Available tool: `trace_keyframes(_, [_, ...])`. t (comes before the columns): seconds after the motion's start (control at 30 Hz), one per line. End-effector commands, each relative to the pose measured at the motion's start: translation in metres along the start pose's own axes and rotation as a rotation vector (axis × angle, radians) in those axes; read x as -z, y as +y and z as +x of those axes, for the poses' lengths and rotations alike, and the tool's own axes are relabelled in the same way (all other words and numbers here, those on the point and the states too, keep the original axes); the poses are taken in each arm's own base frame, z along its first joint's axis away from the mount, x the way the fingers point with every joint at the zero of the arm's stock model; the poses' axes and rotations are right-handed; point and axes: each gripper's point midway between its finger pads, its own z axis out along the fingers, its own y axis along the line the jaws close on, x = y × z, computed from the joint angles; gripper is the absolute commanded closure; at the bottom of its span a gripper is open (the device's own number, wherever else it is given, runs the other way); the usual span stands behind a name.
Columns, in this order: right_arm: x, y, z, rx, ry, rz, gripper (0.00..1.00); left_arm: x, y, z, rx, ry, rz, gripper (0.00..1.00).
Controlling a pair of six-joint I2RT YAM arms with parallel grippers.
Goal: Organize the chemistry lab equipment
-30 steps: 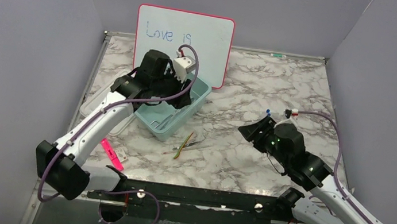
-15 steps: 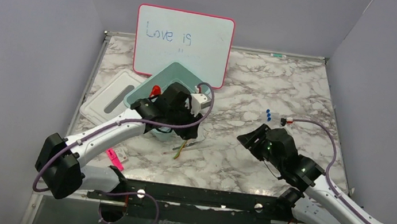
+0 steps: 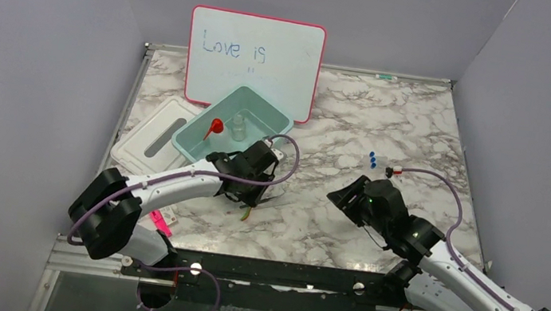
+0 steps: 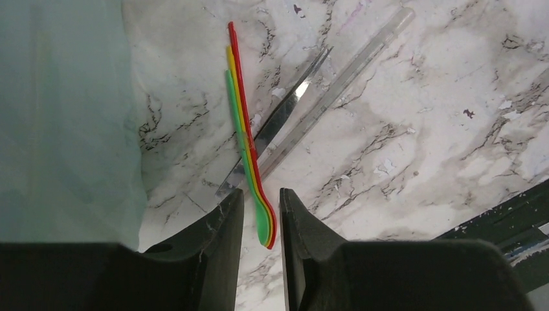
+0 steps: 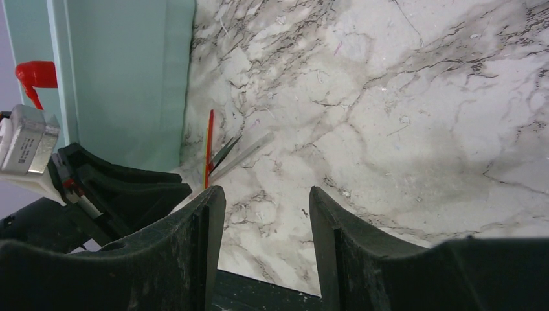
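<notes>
The teal bin (image 3: 195, 143) holds the white squeeze bottle with red nozzle (image 3: 215, 126) and the small glass flask (image 3: 238, 126). My left gripper (image 4: 259, 196) is nearly closed, low over the table in front of the bin. The bowl end of a stack of green, yellow and red spoons (image 4: 245, 139) lies between its fingertips. The metal tongs (image 4: 285, 118) and a clear rod (image 4: 343, 78) lie beside the spoons. The blue-capped tubes (image 3: 372, 159) lie at mid right. My right gripper (image 5: 266, 193) is open and empty above bare table. The brush is out of view.
The pink-framed whiteboard (image 3: 254, 60) stands behind the bin. A white lid (image 3: 147, 140) lies left of the bin. The pink marker (image 3: 159, 222) lies near the front left edge. The dark front rail (image 3: 281, 273) runs along the near edge.
My left gripper has left the bin and come down and forward to the spoons. The bottle and flask now show in the bin. My right gripper has come down slightly.
</notes>
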Motion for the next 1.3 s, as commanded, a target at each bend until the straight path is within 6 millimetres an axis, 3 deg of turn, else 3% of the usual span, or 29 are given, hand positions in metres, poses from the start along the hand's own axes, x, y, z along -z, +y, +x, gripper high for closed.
trace_keyframes(0.0, [-0.003,0.000,0.000,-0.020,-0.007,-0.006,0.45,-0.012,0.005,0.000,0.039,-0.019,-0.050,0.71])
trace_keyframes(0.37, [-0.005,0.000,0.000,-0.012,-0.008,-0.005,0.45,-0.031,0.004,0.016,0.033,0.040,-0.038,0.71])
trace_keyframes(0.8, [-0.007,0.003,0.000,-0.006,-0.004,-0.014,0.45,-0.018,-0.013,0.006,-0.131,-0.041,-0.102,0.70])
trace_keyframes(1.27, [-0.008,0.002,0.001,0.001,-0.003,-0.012,0.45,-0.027,0.002,0.026,-0.096,0.054,-0.277,0.62])
